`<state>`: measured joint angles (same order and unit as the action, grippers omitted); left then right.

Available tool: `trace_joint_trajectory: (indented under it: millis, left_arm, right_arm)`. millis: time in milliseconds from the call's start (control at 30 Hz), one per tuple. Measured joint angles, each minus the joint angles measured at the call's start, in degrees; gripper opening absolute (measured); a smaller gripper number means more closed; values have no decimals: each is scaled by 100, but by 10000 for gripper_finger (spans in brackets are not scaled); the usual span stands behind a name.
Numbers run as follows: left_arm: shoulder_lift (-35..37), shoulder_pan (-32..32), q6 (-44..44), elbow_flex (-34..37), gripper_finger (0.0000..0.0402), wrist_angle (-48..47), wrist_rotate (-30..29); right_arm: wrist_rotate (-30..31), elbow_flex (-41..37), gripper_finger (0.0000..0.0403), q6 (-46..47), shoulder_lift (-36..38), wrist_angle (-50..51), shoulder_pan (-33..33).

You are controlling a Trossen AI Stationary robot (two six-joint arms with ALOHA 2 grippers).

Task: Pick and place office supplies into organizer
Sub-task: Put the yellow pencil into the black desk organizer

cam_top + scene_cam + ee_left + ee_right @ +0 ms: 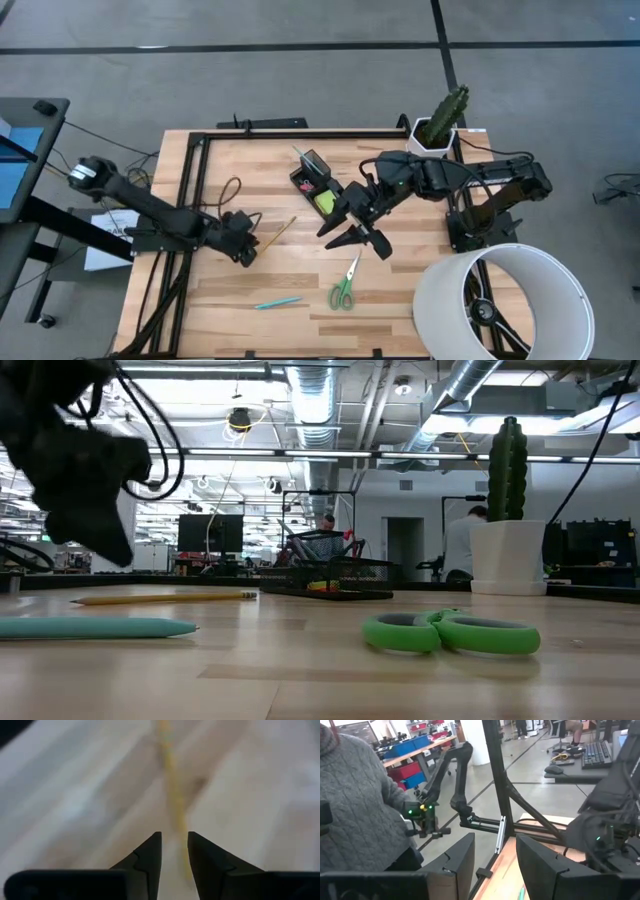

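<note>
The black organizer (312, 178) stands on the far middle of the table, with a lime-green sticky pad (325, 201) in its low tray. Green-handled scissors (345, 286) and a teal pen (277, 301) lie flat near the front. A yellow pencil (280, 232) lies just right of my left gripper (247, 250). In the left wrist view the fingers (174, 835) are open by a narrow gap, with the pencil (172, 785) running into it; no touch shows. My right gripper (352, 228) hangs open and empty between the organizer and the scissors.
A cactus in a white pot (438, 128) stands at the far right corner. A large white cylinder (505, 300) fills the near right corner. A dark cable loop (230, 190) lies left of centre. A person in a grey sweater (355, 805) stands beyond the table's near side.
</note>
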<state>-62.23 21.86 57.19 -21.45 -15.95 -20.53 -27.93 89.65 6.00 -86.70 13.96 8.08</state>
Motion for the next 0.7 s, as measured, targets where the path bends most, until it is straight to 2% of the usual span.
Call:
trace_joint_trajectory:
  millis: [133, 433, 567, 700]
  left_arm:
    - [-494, 117, 272, 2, 78, 246, -649]
    - [-1565, 242, 423, -8, 77, 2062, -505]
    - [-2040, 351, 689, -33, 77, 2055, -585]
    - [-2130, 528, 792, -80, 77, 2037, -835]
  right_arm:
    - [-3, 0, 139, 0, 0, 2, -33]
    - [-4, 0, 138, 0, 0, 7, -35]
    - [-3, 0, 138, 0, 0, 9, -35]
    - [-4, 0, 137, 0, 0, 9, -35]
